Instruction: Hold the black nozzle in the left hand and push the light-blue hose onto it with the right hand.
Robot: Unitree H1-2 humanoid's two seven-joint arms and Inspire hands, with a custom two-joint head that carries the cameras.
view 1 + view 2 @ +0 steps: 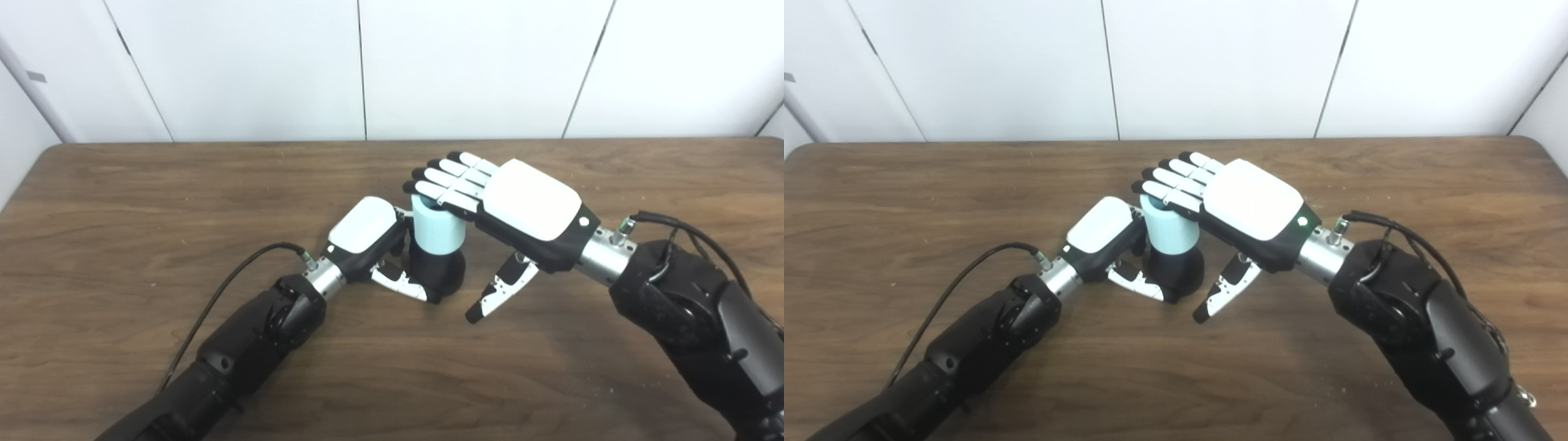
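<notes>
The black nozzle (437, 272) stands upright on the wooden table (184, 202) at the centre. The light-blue hose piece (436, 229) sits on top of it as a short cylinder. My left hand (373, 245) is shut on the nozzle from the left, its thumb curling round the black base. My right hand (520, 208) hovers over the hose with flat, spread fingers (444, 180) lying on the hose's top rim; its thumb hangs down to the right of the nozzle, apart from it. The same scene shows in the right eye view, with hose (1170, 229) and nozzle (1176, 272).
A black cable (226, 294) loops from my left wrist across the table. White wall panels (367, 61) stand behind the table's far edge. Bare wood surrounds the hands on all sides.
</notes>
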